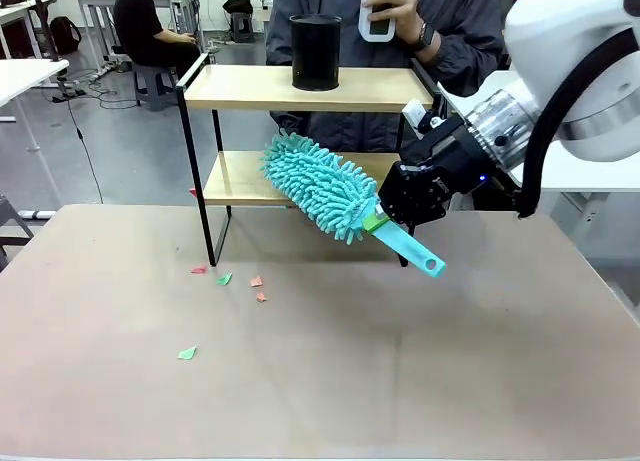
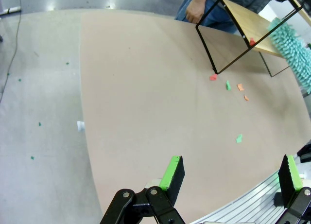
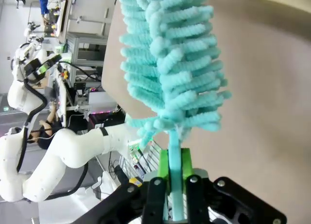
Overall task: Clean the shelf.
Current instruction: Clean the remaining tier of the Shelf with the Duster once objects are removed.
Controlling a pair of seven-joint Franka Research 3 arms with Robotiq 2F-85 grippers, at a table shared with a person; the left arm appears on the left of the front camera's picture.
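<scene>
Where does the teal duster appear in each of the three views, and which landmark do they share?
Front view: duster centre, in front of the shelf's lower board, handle in the right gripper.
Left wrist view: its head at the right edge, beside the shelf.
Right wrist view: top centre, above the green pads.
Shared landmark: the tan tabletop.

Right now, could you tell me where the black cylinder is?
Front view: the black cylinder stands near the middle of the shelf's top board, before the person.

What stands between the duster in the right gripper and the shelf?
Nothing visible blocks the duster from the shelf; its head is at the lower board's front. On the top board, a black cylinder stands mid-board.
</scene>
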